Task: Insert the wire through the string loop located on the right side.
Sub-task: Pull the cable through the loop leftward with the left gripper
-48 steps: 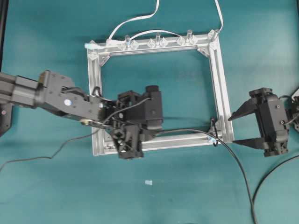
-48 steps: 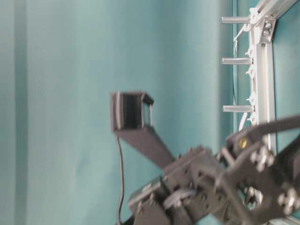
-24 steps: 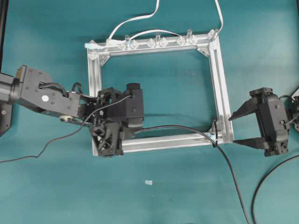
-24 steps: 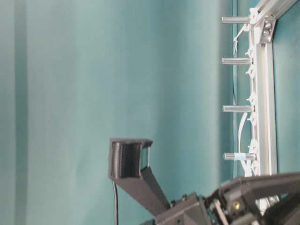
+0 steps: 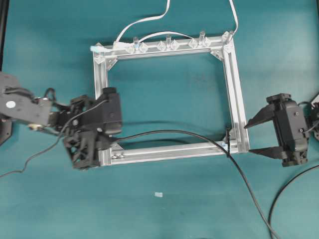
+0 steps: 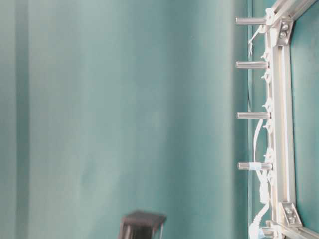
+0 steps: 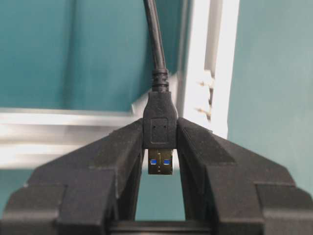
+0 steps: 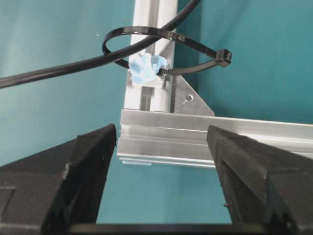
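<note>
- At the 8 o'clock corner of the square silver aluminium frame [image 5: 234, 94], the left gripper [image 7: 160, 147] holds the small black plug with metal tip [image 7: 160, 142]; its two black fingers [image 7: 120, 152] press the plug from both sides.
- From this plug the long thin black round wire [image 5: 169, 132] runs toward 3 o'clock above the lower bar and passes through the tiny black string loop [image 8: 161, 51].
- The loop stands at the frame's 4 o'clock corner, with a pale bluish tag [image 8: 144, 67] at its base.
- Beyond the loop, the wire goes down toward 5 o'clock over the teal table [image 5: 50, 199].
- The right gripper [image 5: 259, 137] is at 3 o'clock of the loop, its jaws wide apart and holding nothing.
- White flat cables [image 5: 149, 20] lie at 12 o'clock.
</note>
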{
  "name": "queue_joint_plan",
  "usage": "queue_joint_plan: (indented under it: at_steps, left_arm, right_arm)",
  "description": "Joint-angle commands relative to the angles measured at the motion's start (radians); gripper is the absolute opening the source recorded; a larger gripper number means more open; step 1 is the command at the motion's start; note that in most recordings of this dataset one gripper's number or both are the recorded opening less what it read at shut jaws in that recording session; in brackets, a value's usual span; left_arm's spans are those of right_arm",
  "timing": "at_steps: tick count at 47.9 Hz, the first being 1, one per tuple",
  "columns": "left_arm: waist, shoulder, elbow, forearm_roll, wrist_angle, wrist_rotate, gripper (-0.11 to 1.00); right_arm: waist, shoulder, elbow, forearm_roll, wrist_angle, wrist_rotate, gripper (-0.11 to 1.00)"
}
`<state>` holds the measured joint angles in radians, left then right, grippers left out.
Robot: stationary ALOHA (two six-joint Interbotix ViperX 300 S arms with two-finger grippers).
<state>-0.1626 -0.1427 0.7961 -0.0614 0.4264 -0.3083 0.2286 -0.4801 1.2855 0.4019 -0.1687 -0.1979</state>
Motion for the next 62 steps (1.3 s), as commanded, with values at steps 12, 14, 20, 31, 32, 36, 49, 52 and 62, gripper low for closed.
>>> queue_joint_plan:
  at_steps: [12,14,20,31,32,36,49,52,62]
  left_arm:
    - [-0.058,-0.084,0.063,-0.002,0.038,-0.071,0.22]
    - [-0.064,-0.081,0.066,0.0,0.041,-0.069,0.22]
    - [-0.097,-0.063,0.077,0.0,0.035,-0.064,0.22]
    - [-0.127,-0.012,0.08,-0.002,0.035,-0.071,0.22]
    - [-0.127,-0.009,0.078,-0.002,0.034,-0.072,0.22]
    - [-0.127,0.003,0.078,-0.002,0.021,-0.072,0.22]
    - [-0.127,0.008,0.072,-0.002,0.04,-0.072,0.48]
    - [-0.127,0.008,0.071,-0.002,0.044,-0.072,0.68]
    - [-0.127,0.006,0.064,0.002,0.044,-0.072,0.68]
  right_arm:
    - [0.002,-0.006,-0.012,-0.003,-0.008,0.0,0.83]
    - [0.002,-0.005,-0.014,-0.003,-0.008,0.0,0.83]
    - [0.002,-0.006,-0.015,-0.003,-0.008,0.002,0.83]
    - [0.002,-0.006,-0.018,-0.003,-0.008,0.002,0.83]
    - [0.002,-0.005,-0.018,-0.003,-0.008,0.002,0.83]
    - [0.002,-0.006,-0.02,-0.003,-0.008,0.002,0.83]
    - [0.002,-0.006,-0.021,-0.003,-0.008,0.002,0.83]
    - [0.002,-0.006,-0.021,-0.003,-0.008,0.002,0.83]
    - [0.002,-0.006,-0.023,-0.002,-0.008,0.002,0.83]
